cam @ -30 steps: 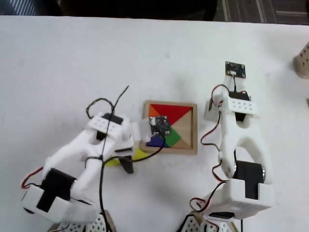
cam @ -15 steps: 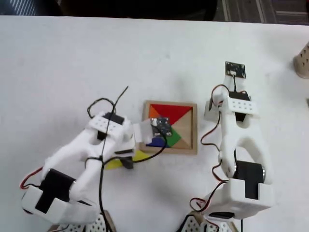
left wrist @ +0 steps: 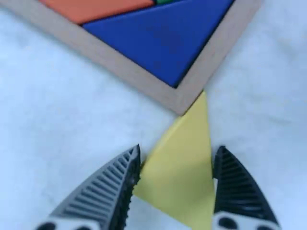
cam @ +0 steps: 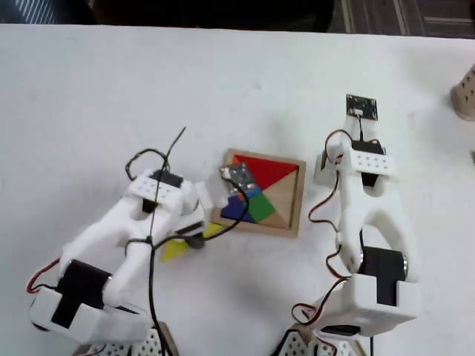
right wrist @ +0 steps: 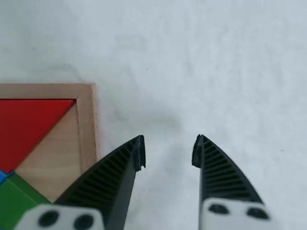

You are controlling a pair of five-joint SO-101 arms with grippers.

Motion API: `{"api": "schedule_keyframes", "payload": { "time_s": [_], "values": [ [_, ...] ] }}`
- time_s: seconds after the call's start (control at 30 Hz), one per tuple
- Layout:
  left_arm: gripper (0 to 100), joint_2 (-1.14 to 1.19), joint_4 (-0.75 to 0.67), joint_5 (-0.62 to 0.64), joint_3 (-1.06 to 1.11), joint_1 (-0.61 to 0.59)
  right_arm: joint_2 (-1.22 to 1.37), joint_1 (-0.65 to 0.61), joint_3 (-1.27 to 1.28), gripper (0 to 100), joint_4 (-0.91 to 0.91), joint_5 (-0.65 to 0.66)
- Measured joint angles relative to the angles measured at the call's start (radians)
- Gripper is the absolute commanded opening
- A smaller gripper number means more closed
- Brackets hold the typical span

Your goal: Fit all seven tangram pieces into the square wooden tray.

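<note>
The square wooden tray (cam: pixel 298 199) lies mid-table, slightly turned, holding a red triangle (cam: pixel 269 172), a green piece (cam: pixel 260 206) and a blue triangle (cam: pixel 236 211); bare wood (cam: pixel 286 199) shows on its right side. My left gripper (left wrist: pixel 178 154) is shut on a yellow triangle (left wrist: pixel 184 177) flat on the table, whose tip touches the tray's corner (left wrist: pixel 184 100). The left wrist view also has the blue triangle (left wrist: pixel 163 38) and an orange piece (left wrist: pixel 96 7). My right gripper (right wrist: pixel 168 148) stands open over bare table beside another tray corner (right wrist: pixel 86 120).
In the high view the yellow triangle (cam: pixel 174 249) lies by the tray's near left corner under the left arm (cam: pixel 119 230). The right arm (cam: pixel 367 222) stands just right of the tray. A tan object (cam: pixel 464 93) sits at the far right edge.
The left arm has pulled back to the left, dragging the yellow triangle with it. The tray has turned slightly from square. The right arm has not moved.
</note>
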Motion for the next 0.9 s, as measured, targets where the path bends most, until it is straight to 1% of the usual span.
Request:
{"api": "schedule_keyframes", "payload": {
  "time_s": [0.2,0.5,0.6,0.67,0.73,0.83,0.9],
  "values": [
    [21,0.000,0.000,0.087,-0.003,-0.060,0.000,0.000,0.000,16.3,0.000,0.000],
    [21,0.002,-0.018,0.328,-0.020,-0.203,0.000,-0.003,0.000,16.3,0.000,0.000],
    [21,0.002,-0.031,0.373,-0.021,-0.241,0.000,-0.003,0.000,16.3,0.000,0.000],
    [21,0.002,-0.037,0.381,-0.021,-0.253,0.000,-0.003,0.000,16.3,0.000,0.000],
    [24,0.002,-0.037,0.387,-0.021,-0.256,0.000,-0.003,0.000,16.3,0.000,0.000],
    [35,0.003,-0.038,0.390,-0.021,-0.262,0.000,-0.003,0.000,16.3,0.000,0.000],
    [41,0.003,-0.040,0.390,-0.021,-0.288,0.000,-0.003,0.000,16.3,0.000,0.000]
  ]
}}
